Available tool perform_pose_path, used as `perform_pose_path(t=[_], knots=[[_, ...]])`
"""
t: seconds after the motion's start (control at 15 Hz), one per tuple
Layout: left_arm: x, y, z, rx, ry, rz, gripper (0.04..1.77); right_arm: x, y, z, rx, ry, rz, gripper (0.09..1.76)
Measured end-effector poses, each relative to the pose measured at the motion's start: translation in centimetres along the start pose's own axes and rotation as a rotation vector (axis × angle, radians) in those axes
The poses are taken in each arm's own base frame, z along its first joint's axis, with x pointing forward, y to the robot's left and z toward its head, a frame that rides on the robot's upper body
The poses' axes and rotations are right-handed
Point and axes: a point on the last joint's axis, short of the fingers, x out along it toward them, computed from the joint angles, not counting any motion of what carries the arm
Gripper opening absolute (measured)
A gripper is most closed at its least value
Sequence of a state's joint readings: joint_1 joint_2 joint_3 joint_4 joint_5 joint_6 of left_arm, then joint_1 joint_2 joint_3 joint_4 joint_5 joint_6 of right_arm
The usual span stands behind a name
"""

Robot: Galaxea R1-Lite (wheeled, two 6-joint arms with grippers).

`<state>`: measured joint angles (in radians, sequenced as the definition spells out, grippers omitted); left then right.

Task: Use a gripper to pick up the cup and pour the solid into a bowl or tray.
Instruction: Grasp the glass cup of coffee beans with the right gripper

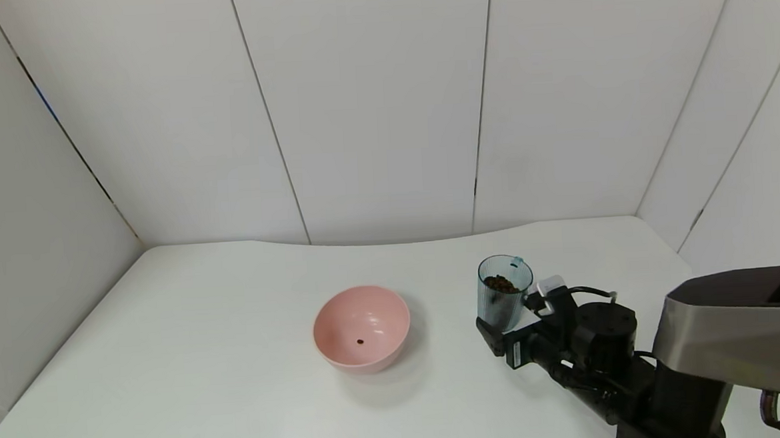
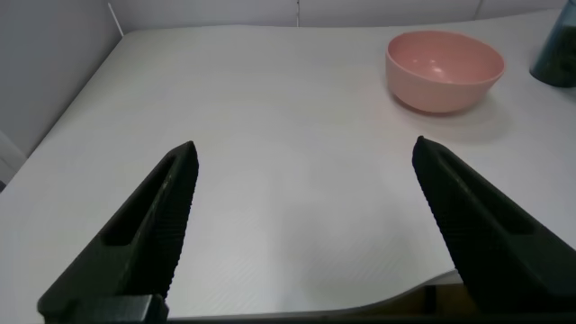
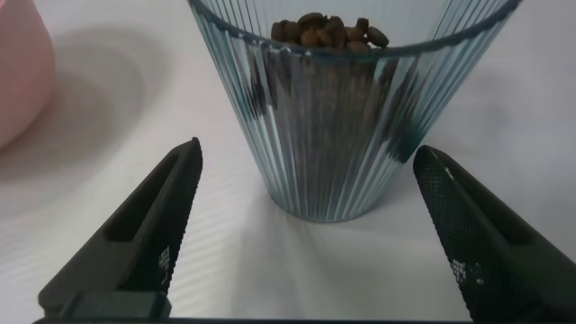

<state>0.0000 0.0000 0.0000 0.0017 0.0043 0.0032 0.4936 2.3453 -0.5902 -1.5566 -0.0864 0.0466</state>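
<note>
The blue-grey ribbed cup (image 1: 504,296) stands upright on the white table, right of centre, with dark-brown pellets (image 1: 501,283) inside. The pale-pink bowl (image 1: 361,327) sits to its left and holds one pellet (image 1: 360,341). My right gripper (image 1: 512,321) is open, low on the table, right at the cup's near side. In the right wrist view the cup (image 3: 328,135) fills the space just ahead of the open right gripper (image 3: 308,148); neither finger touches it. The pellets (image 3: 328,31) show at its rim. My left gripper (image 2: 306,148) is open and empty above the table's near left edge.
White wall panels close the table at the back and on both sides. The bowl (image 2: 444,67) and a bit of the cup (image 2: 558,54) show far off in the left wrist view. The bowl's edge (image 3: 18,72) shows in the right wrist view.
</note>
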Motion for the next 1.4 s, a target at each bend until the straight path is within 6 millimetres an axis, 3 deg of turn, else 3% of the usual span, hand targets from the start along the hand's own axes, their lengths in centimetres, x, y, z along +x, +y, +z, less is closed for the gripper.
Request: perform_pose_path(t=[0.33,1.4], knots=[[0.0,0.0,0.0,0.0,0.0,0.0,1.72,1.0,0.1,-0.7,0.0,-0.004,0.0,1.71],[0.0,0.0,0.0,0.0,0.0,0.0,1.72,3.9,-0.4,0.2,-0.008,-0.101,-0.042,1.71]])
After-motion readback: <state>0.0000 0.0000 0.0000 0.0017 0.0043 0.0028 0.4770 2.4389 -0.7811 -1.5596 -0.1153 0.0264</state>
